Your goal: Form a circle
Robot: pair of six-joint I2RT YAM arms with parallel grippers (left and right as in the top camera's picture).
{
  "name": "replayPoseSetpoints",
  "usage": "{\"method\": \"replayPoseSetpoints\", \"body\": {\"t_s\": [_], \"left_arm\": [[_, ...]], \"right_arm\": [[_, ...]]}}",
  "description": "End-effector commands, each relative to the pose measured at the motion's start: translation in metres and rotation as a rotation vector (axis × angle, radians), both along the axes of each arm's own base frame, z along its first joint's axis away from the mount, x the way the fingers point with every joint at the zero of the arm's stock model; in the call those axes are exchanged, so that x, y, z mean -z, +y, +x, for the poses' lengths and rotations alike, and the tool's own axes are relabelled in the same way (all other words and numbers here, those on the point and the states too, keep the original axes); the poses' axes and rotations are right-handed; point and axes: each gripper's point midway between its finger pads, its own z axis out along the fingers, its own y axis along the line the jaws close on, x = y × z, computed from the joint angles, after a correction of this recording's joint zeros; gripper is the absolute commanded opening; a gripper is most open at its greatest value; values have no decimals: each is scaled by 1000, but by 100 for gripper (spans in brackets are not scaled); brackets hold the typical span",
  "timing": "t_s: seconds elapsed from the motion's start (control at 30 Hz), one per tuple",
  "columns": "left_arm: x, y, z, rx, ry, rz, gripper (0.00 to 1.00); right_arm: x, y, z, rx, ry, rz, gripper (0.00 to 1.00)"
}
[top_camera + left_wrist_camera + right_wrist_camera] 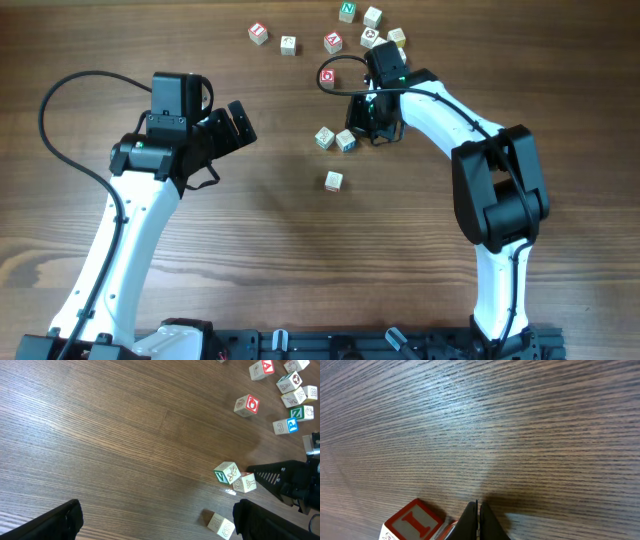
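Pale wooden cubes (325,137), streaky woodgrain table (280,260), tapered black right hand (477,510)

Two touching letter cubes (237,478) lie just beside the right gripper (256,470), with a third cube (220,526) nearby but apart.

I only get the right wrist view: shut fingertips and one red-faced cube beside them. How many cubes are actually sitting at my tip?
Observer: Two, touching each other: a green-faced cube and its neighbour, which sits just ahead of the right gripper tip.
Operator: Is there a third one close enough to count as part of the group?
Observer: Not yet. A lone cube lies apart from that pair, on the side nearer the arm bases, touching neither.
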Motion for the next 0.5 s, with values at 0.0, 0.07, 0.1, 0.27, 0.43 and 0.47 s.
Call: {"method": "replayPoseSetpoints", "body": {"t_s": [0.0, 0.07, 0.1, 0.27, 0.43, 0.47], "left_arm": [[-1, 0, 2, -8, -1, -11, 100], [-1, 0, 2, -8, -1, -11, 100], [-1, 0, 2, -8, -1, -11, 100], [-1, 0, 2, -8, -1, -11, 100], [-1, 0, 2, -8, -1, -11, 100], [-1, 0, 2, -8, -1, -11, 100]], "right_arm": [[8, 4, -4, -31, 9, 5, 5], [7, 5, -5, -33, 9, 10, 5], [7, 5, -5, -34, 9, 10, 5], [7, 5, -5, -34, 9, 10, 5], [6, 7, -4, -54, -2, 19, 5], [6, 7, -4, -54, -2, 19, 5]]}}
